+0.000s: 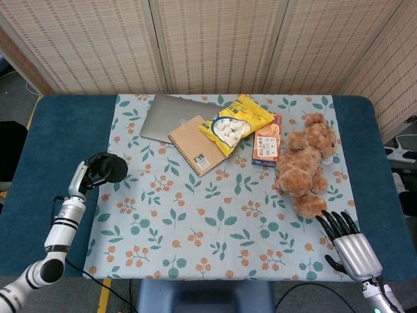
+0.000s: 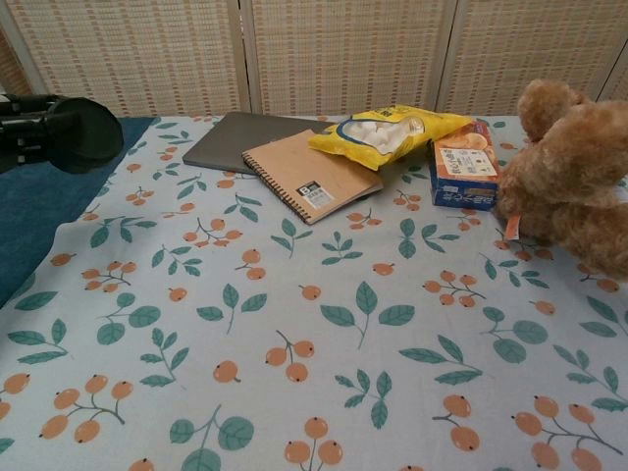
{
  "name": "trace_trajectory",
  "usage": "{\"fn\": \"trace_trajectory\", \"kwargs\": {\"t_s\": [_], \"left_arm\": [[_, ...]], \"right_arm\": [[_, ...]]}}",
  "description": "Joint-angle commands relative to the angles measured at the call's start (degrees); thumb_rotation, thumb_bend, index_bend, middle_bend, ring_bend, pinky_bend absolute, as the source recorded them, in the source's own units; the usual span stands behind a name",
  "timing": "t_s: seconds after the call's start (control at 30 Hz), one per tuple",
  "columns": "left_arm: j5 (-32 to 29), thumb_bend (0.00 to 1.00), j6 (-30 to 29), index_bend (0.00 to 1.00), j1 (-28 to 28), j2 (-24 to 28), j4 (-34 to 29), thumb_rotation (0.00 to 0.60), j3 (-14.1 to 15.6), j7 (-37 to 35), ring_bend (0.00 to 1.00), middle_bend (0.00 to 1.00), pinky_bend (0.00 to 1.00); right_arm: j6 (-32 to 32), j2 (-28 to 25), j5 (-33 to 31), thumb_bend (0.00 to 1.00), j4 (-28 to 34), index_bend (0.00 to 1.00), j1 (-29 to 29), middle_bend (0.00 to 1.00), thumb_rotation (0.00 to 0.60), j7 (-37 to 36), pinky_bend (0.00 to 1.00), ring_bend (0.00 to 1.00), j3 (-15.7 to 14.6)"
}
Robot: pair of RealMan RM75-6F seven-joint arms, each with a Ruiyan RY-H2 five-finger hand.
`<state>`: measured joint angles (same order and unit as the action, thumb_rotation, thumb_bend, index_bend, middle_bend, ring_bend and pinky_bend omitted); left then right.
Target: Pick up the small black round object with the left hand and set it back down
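Observation:
The small black round object point(image 1: 115, 169) is gripped by my left hand point(image 1: 93, 173) at the left edge of the flowered cloth point(image 1: 215, 208). In the chest view the black round object point(image 2: 86, 134) hangs above the table at the far left, with the dark fingers point(image 2: 25, 126) of the left hand wrapped on its left side. The hand hides part of the object. My right hand point(image 1: 349, 245) hovers above the table's front right corner, fingers spread, holding nothing.
At the back of the cloth lie a grey laptop point(image 1: 171, 115), a brown spiral notebook point(image 1: 199, 145), a yellow snack bag point(image 1: 238, 122) and a small orange box point(image 1: 267, 147). A brown teddy bear point(image 1: 306, 163) sits on the right. Blue table cover point(image 1: 62, 137) borders the cloth.

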<state>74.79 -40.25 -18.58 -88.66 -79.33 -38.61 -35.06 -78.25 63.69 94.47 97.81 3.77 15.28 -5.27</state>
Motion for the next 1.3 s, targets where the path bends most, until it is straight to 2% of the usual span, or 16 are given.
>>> {"fn": "trace_trajectory", "kwargs": {"t_s": [0.03,0.07,0.17,0.27,0.43,0.53,0.8,0.93,1.03,1.13,1.3], "left_arm": [[29.54,0.76,-30.38,0.34,-4.71,-12.6,28.82,0.6,15.13,23.44,0.42,0.43,0.57],[32.08,0.76,-34.42,0.34,-6.23,-14.53,35.69,0.6,16.44,27.63,0.42,0.43,0.57],[35.62,0.75,-41.32,0.34,-9.01,-18.83,49.58,0.6,19.77,35.88,0.41,0.42,0.56],[35.24,0.75,-42.95,0.33,-9.75,-22.35,56.76,0.6,22.4,38.92,0.4,0.41,0.55],[35.09,0.75,-43.01,0.31,-9.72,-26.08,62.68,0.6,27.12,45.85,0.38,0.39,0.52],[34.04,0.74,-44.2,0.3,-9.68,-27.58,63.32,0.6,28.66,46.86,0.38,0.39,0.51],[30.38,0.72,-42.83,0.29,-9.56,-29.57,63.76,0.6,31.49,47.12,0.37,0.38,0.51],[28.14,0.62,-40.33,0.26,-9.17,-29.68,63.17,0.6,32.2,46.75,0.32,0.33,0.46],[25.98,0.55,-37.69,0.23,-8.75,-28.86,60.1,0.6,32.42,42.14,0.31,0.32,0.4],[23.15,0.53,-35.36,0.23,-8.23,-27.86,56.18,0.6,31.87,36.35,0.3,0.32,0.38],[21.7,0.47,-33.9,0.2,-7.91,-25.67,51.79,0.6,33.23,34.15,0.29,0.32,0.36]], "right_arm": [[0.18,0.1,0.06,0.15,0.09,0.0,0.05,0.0,0.6,0.3,0.0,0.0,-0.11],[0.25,0.09,0.1,0.15,0.15,0.0,0.06,0.0,0.6,0.36,0.0,0.0,-0.19],[0.1,0.06,0.2,0.15,0.23,0.0,0.01,0.0,0.6,0.42,0.0,0.0,-0.22],[0.12,0.02,0.21,0.15,0.23,0.0,0.01,0.0,0.6,0.38,0.0,0.0,-0.27],[0.42,-0.06,0.36,0.16,0.3,0.0,0.15,0.0,0.6,0.43,0.0,0.0,-0.46],[0.46,-0.22,0.51,0.16,0.34,0.0,0.18,0.0,0.6,0.16,0.0,0.0,-0.58],[-0.2,-0.73,1.16,0.16,0.24,0.0,0.04,0.0,0.6,-0.9,0.0,0.0,-0.8],[-0.18,-0.7,1.19,0.16,0.18,0.0,0.05,0.0,0.6,-0.9,0.0,0.0,-0.79],[-0.17,-0.64,1.17,0.16,0.2,0.0,0.05,0.0,0.6,-0.79,0.0,0.0,-0.78],[-0.32,-0.65,1.27,0.16,0.24,0.0,-0.04,0.0,0.6,-0.79,0.0,0.0,-0.84],[-0.41,-0.55,1.52,0.16,0.23,0.0,-0.11,0.0,0.6,-0.64,0.0,0.0,-0.96]]}}
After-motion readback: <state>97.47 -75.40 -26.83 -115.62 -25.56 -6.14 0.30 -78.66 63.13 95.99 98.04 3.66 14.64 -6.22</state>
